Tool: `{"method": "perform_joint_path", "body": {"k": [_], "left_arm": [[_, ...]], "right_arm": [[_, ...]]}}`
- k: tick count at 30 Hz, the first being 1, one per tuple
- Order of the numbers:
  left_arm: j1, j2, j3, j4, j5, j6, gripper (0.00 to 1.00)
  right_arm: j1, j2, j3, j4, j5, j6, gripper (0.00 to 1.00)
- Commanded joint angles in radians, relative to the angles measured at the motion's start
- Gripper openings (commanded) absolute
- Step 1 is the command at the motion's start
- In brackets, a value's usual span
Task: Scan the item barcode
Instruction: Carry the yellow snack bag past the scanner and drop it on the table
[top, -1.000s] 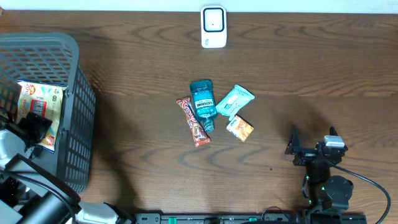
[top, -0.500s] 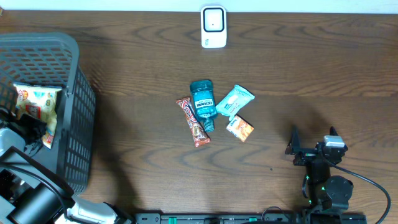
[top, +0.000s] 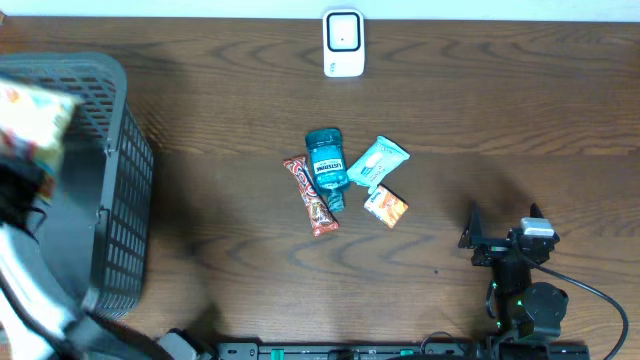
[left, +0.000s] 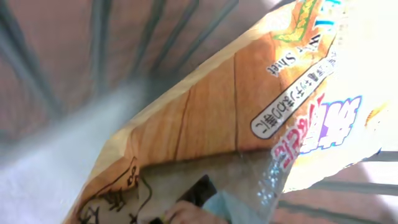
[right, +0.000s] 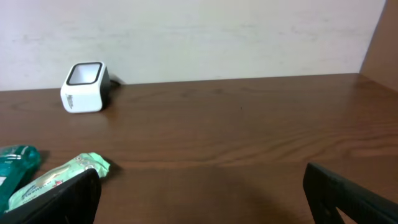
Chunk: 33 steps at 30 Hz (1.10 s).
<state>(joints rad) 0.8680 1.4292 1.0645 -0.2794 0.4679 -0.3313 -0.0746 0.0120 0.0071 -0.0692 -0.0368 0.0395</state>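
Observation:
A packet of cleaning wipes, orange and white with printed lettering, hangs blurred above the left end of the grey basket (top: 115, 190). My left gripper (top: 22, 188) is shut on its edge. In the left wrist view the wipes packet (left: 249, 106) fills most of the frame, and my left gripper (left: 199, 205) is hidden behind the packet, with basket bars behind. The white barcode scanner (top: 343, 43) stands at the table's far edge; the right wrist view shows the scanner (right: 84, 86) too. My right gripper (top: 505, 240) rests open at the front right, as does the right gripper (right: 202, 196) in its own view.
In the table's middle lie a teal mouthwash bottle (top: 326, 165), a brown candy bar (top: 312, 197), a mint-green packet (top: 378, 163) and a small orange packet (top: 386, 207). The basket's tall mesh wall stands between my left arm and these items.
My left gripper has closed on the wipes packet inside the basket and lifted it up and to the far left. The right arm has not moved.

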Motion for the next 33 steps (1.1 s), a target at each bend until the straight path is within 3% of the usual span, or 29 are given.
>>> {"method": "perform_joint_path", "body": {"k": [1, 5, 8, 13, 18, 23, 28, 33], "left_arm": [[0.002, -0.220, 0.051, 0.071, 0.023, -0.163, 0.08], [-0.003, -0.374, 0.051, 0.171, 0.034, -0.447, 0.07], [-0.033, -0.435, 0.051, 0.272, 0.168, -0.607, 0.07], [-0.204, -0.457, 0.051, 0.458, 0.414, -0.655, 0.08], [-0.476, -0.448, 0.050, 0.413, 0.547, -0.443, 0.07], [-0.754, -0.414, 0.050, 0.104, 0.448, -0.138, 0.07], [-0.971, -0.328, 0.050, -0.132, 0.233, -0.039, 0.07], [-1.140, -0.193, 0.049, -0.075, 0.105, -0.053, 0.07]], "right_arm": [[-0.003, -0.005, -0.002, -0.003, 0.002, -0.014, 0.99], [-0.003, -0.005, -0.002, -0.003, 0.002, -0.014, 0.99], [-0.003, -0.005, -0.002, -0.003, 0.002, -0.014, 0.99], [-0.003, -0.005, -0.002, -0.003, 0.002, -0.014, 0.99], [-0.003, -0.005, -0.002, -0.003, 0.002, -0.014, 0.99], [-0.003, -0.005, -0.002, -0.003, 0.002, -0.014, 0.99], [-0.003, -0.005, -0.002, -0.003, 0.002, -0.014, 0.99], [-0.003, -0.005, -0.002, -0.003, 0.002, -0.014, 0.99]]}}
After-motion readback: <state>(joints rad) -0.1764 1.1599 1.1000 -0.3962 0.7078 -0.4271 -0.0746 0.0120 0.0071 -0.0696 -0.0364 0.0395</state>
